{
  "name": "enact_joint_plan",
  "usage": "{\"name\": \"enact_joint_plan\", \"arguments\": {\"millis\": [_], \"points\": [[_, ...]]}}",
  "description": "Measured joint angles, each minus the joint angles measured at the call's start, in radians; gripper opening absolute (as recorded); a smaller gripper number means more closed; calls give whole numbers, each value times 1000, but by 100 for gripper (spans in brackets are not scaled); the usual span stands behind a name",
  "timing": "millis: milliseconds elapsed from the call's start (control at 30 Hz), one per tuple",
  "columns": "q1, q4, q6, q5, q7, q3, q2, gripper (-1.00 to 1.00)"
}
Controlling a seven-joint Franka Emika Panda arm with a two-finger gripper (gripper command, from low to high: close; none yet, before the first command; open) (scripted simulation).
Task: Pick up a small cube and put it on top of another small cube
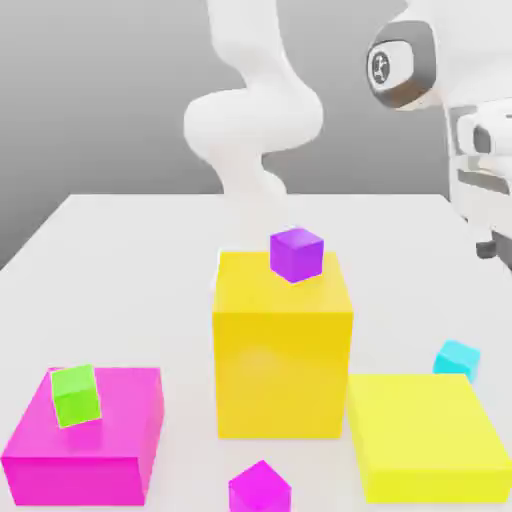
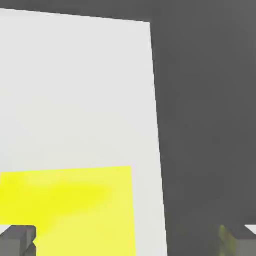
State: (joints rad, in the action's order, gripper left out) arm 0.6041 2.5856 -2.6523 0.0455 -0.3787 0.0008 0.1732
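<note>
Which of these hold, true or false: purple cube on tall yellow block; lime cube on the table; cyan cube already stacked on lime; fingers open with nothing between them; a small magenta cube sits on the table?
1. The small purple cube rests on the tall yellow block. True.
2. The small lime-green cube sits on the white table. False: it sits on the flat magenta block.
3. The small cyan cube is stacked on the lime-green cube. False: it lies on the table behind the low yellow block, far from it.
4. The gripper has its fingers open with nothing between them. True.
5. A small magenta cube sits on the table in front of the tall yellow block. True.
</note>
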Motion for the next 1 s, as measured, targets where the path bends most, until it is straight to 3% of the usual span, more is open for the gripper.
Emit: {"name": "enact_joint_plan", "arguments": {"millis": [333, 567, 600, 833, 1000], "points": [[153, 107, -133, -50, -393, 77, -234, 0], [192, 87, -315, -120, -407, 42, -468, 0], [197, 83, -333, -123, -405, 37, -491, -100], [197, 84, -330, -123, -405, 37, -489, -100], [176, 112, -201, -87, -433, 67, -331, -100]]}}
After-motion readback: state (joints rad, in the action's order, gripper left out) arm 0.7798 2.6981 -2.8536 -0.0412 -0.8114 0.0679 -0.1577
